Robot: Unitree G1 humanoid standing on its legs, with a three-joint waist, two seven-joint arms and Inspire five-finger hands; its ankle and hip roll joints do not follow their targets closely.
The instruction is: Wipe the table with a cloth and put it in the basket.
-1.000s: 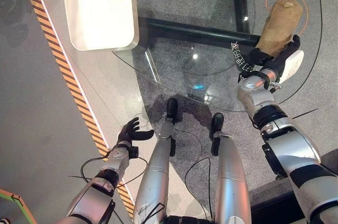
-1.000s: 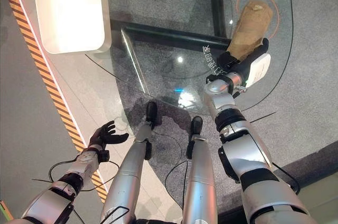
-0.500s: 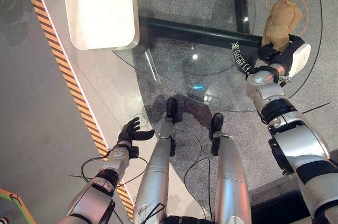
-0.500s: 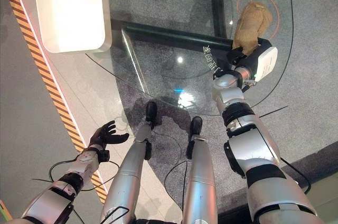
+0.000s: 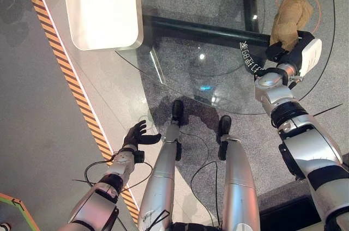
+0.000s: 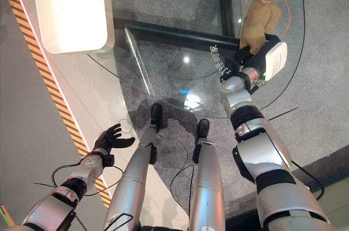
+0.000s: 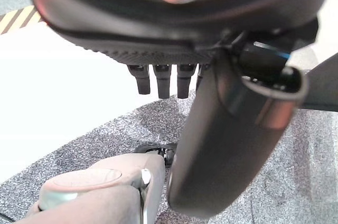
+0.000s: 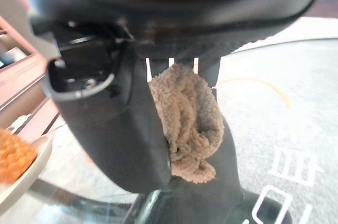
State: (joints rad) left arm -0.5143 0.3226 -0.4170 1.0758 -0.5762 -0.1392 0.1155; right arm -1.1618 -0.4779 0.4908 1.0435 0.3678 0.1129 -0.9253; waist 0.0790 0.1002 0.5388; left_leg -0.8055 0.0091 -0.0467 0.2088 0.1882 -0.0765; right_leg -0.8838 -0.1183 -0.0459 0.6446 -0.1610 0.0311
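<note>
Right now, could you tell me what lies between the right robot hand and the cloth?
Nothing: the right robot hand is closed directly round the tan cloth, bunched in its grasp over the glass table, as the right wrist view shows.

cloth (image 8: 185, 123): tan, looped terry pile, rough and matt, bunched in thick folds
counter (image 5: 218, 73): clear glass, smooth and glossy, bright glints on it; a dark, smooth bar beneath it
right hand (image 5: 289, 51): matt black plastic with a smooth white cover, fingers curled round the cloth
left hand (image 5: 136, 135): dull black plastic, slightly sheened
floor (image 5: 32, 105): grey, fine speckled, matt; smooth pale strip with a yellow-and-black striped edge
white panel (image 5: 101, 5): smooth, glossy, bright
</note>
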